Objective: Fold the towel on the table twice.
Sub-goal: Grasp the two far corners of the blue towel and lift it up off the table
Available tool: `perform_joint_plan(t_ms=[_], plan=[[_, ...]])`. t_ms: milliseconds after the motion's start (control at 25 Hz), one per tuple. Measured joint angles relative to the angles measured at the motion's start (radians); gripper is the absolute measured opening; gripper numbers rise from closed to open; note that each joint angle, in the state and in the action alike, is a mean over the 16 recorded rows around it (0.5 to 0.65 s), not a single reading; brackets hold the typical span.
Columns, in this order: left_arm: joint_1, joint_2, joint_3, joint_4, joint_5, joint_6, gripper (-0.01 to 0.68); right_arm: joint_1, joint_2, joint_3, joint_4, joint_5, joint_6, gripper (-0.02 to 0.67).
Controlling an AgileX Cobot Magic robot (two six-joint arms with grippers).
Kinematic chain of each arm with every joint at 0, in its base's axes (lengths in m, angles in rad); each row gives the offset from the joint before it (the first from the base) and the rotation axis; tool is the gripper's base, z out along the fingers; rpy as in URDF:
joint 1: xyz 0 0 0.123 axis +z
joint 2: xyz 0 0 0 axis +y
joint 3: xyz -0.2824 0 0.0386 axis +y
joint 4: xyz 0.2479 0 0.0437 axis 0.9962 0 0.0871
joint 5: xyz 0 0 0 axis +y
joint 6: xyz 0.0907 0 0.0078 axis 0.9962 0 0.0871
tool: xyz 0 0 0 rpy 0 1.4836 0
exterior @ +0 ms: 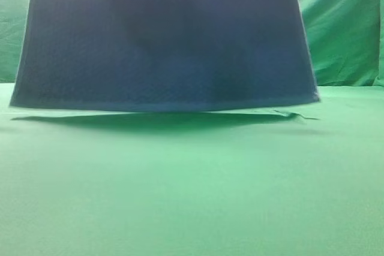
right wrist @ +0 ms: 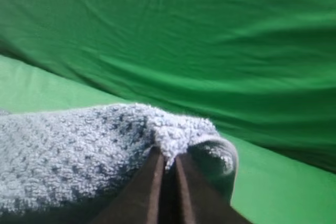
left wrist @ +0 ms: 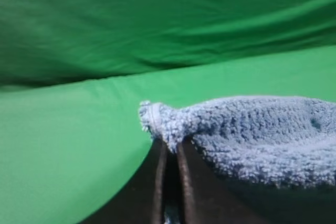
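Note:
The blue-grey towel (exterior: 165, 40) hangs as a wide sheet in front of the exterior high camera, its lower hem just above the green table (exterior: 192, 190). Neither gripper shows in that view. In the left wrist view my left gripper (left wrist: 169, 148) is shut on one towel corner (left wrist: 157, 121), the fuzzy cloth spreading to the right. In the right wrist view my right gripper (right wrist: 167, 156) is shut on another corner of the towel (right wrist: 178, 132), the cloth trailing to the left.
A wrinkled green backdrop cloth (exterior: 345, 28) rises behind the table. The towel casts a dark shadow (exterior: 156, 121) on the table under its hem. Flat green surface stretches toward the front edge.

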Motion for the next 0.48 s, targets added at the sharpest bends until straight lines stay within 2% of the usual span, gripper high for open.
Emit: perform_joint_plan(t_ms=[240,480], plan=[[0.000,-0.007,-0.038,0.022,0.008,-0.031,0.000,0.000,-0.003,-0.064,-0.018,0.037,0.004,0.000],[0.000,-0.049,0.062,0.006,0.018,-0.044,0.000,0.003,-0.007,-0.035,-0.026,0.113,0.015,0.000]])
